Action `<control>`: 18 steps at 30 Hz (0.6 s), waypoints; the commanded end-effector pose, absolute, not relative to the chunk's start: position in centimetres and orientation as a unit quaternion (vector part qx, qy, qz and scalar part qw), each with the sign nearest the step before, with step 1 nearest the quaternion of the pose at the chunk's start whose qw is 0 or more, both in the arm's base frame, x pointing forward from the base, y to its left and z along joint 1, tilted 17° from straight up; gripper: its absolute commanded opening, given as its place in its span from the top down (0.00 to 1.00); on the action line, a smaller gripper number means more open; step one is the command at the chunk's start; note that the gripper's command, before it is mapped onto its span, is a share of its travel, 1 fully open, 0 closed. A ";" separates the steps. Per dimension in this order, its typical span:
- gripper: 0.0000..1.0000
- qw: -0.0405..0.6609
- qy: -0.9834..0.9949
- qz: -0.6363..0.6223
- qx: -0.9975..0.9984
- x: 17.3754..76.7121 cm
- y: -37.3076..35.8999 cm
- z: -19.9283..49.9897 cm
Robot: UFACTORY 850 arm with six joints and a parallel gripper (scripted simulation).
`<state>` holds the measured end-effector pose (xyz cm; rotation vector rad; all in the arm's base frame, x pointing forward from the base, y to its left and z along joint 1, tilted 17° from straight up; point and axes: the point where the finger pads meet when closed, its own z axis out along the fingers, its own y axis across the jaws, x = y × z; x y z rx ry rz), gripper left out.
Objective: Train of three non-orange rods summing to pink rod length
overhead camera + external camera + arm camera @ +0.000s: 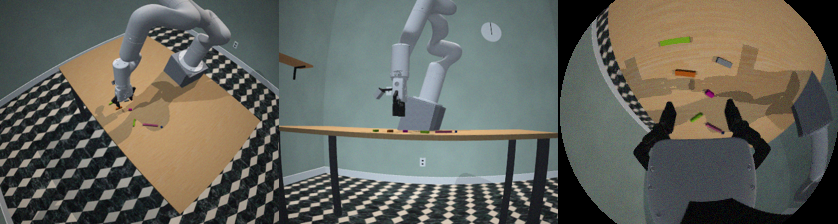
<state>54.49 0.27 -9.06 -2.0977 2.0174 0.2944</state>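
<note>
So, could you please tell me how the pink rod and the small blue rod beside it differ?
The pink rod is long, the longest on the table; the blue rod is a tiny stub. The pink rod lies as a clear line, almost pointing at the blue rod, whose direction is too small to tell. Both lie flat on the wood, apart from each other and well away from the open fingers.
</note>
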 end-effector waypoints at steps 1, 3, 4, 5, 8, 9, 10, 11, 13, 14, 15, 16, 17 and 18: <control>0.00 0.111 0.688 0.098 -0.711 54.5 1.8 -8.5; 0.00 0.111 0.694 0.099 -0.705 53.7 5.6 -7.3; 0.00 0.111 0.694 0.099 -0.704 53.6 5.9 -7.2; 0.00 0.111 0.696 0.099 -0.703 53.4 6.8 -6.9; 0.00 0.111 0.701 0.100 -0.697 52.2 10.2 -5.9; 0.00 0.111 0.703 0.101 -0.695 51.8 11.2 -5.5; 0.00 0.110 0.705 0.101 -0.693 51.4 12.2 -5.2; 0.00 0.110 0.707 0.101 -0.691 50.9 13.2 -4.9; 0.00 0.109 0.711 0.102 -0.688 49.9 15.2 -4.2; 0.00 0.108 0.712 0.102 -0.686 49.3 16.1 -3.9; 0.00 0.108 0.714 0.102 -0.684 48.8 17.1 -3.6; 0.00 0.107 0.716 0.102 -0.682 48.2 18.0 -3.3; 0.00 0.107 0.716 0.102 -0.682 48.2 18.0 -3.3; 0.00 0.107 0.716 0.102 -0.682 48.2 18.0 -3.3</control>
